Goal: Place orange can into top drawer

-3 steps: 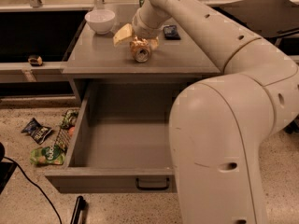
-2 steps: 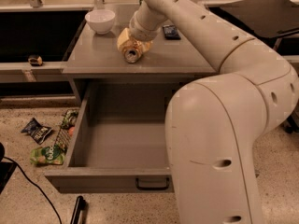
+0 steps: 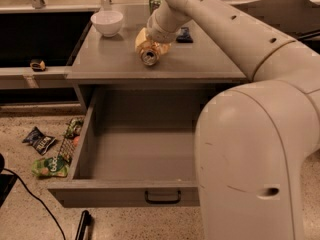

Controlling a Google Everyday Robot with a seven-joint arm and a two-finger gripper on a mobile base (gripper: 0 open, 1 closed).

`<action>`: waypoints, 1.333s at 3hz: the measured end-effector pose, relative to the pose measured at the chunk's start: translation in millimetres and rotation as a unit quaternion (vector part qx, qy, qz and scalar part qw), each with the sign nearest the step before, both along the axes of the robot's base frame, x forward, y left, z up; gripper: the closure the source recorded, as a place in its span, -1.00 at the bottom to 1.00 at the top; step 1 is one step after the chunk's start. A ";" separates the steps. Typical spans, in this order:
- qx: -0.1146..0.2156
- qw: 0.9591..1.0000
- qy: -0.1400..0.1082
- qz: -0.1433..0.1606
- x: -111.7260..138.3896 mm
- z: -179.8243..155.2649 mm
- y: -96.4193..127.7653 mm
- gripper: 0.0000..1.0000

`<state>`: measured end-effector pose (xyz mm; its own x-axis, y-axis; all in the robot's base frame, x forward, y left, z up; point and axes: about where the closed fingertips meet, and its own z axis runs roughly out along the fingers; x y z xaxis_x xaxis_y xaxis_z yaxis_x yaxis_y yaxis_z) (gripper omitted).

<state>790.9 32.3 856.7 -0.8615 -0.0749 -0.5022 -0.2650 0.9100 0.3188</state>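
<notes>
In the camera view, the robot's big white arm reaches over the bench [image 3: 200, 66]. The gripper [image 3: 150, 41] is at the middle of the bench top, near the front edge. Its fingers are pinching the orange can [image 3: 148, 55], which tips on its side with the silver end facing us. The top drawer [image 3: 135, 154] is pulled wide open just below, with nothing in it.

A white bowl [image 3: 107, 21], a green can [image 3: 156, 1] and a small dark thing [image 3: 184, 34] sit farther back on the bench. Snack bags [image 3: 45, 154] lie on the floor to the left of the drawer.

The can is likely light, smooth and slippery. It is thin metal, so it may dent if squeezed hard. The best hold is across the round middle.
</notes>
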 end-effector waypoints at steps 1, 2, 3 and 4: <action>0.040 0.998 -0.045 -0.013 -18.6 26.8 -21.7 1.00; 0.054 0.996 -0.067 -0.021 -12.4 26.5 -22.5 1.00; 0.055 0.996 -0.068 -0.020 -11.7 27.5 -21.4 1.00; 0.044 0.995 -0.087 0.030 -28.6 33.8 -6.5 1.00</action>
